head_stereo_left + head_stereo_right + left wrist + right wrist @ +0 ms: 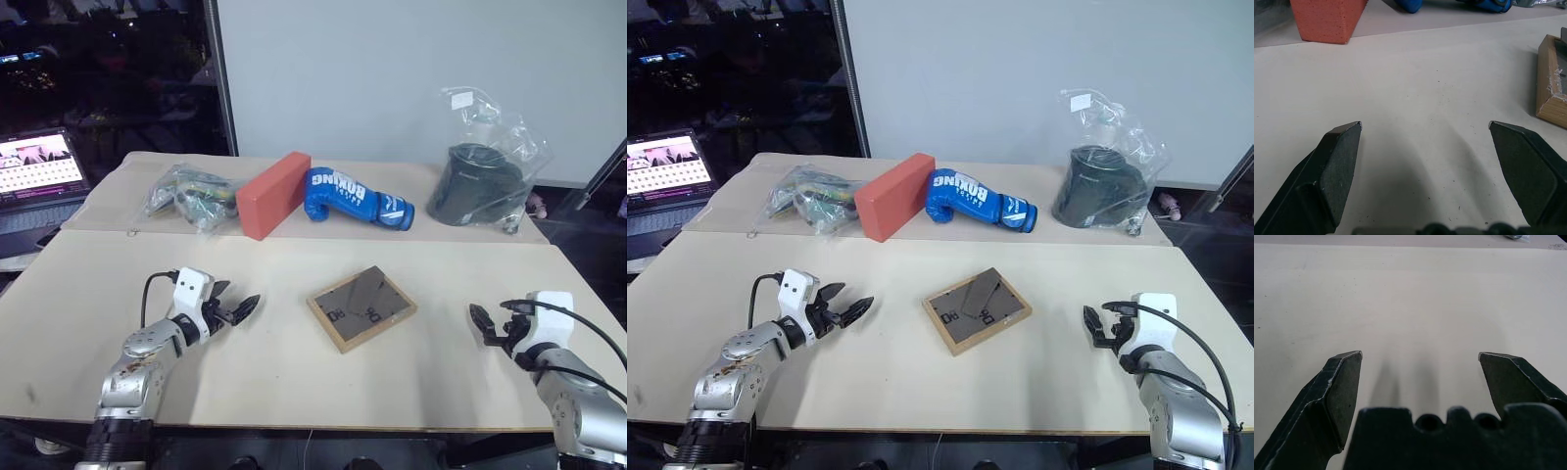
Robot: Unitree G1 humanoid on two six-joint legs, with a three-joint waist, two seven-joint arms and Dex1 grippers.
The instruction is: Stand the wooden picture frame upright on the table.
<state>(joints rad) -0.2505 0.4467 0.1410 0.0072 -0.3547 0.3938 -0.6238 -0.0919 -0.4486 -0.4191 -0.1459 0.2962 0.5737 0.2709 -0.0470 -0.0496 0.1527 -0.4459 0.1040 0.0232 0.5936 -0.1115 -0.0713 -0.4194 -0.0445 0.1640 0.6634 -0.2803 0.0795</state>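
Note:
The wooden picture frame [361, 306] lies flat, face down, in the middle of the table [294, 382], its dark back and fold-out stand facing up. One light-wood corner of it [1550, 93] shows in the left wrist view. My left gripper [238, 309] hovers low over the table to the frame's left, open and empty, pointing toward it with a gap between them. On the frame's right, about level with it, my right gripper [487, 323] is open too, with bare tabletop between its fingers [1342, 391].
Along the back stand a red-orange block [273, 194], a blue boxing glove [358, 199], a clear bag of small items [191, 194] and a dark pot in a plastic bag [485, 181]. A laptop [37, 176] sits off the table's left.

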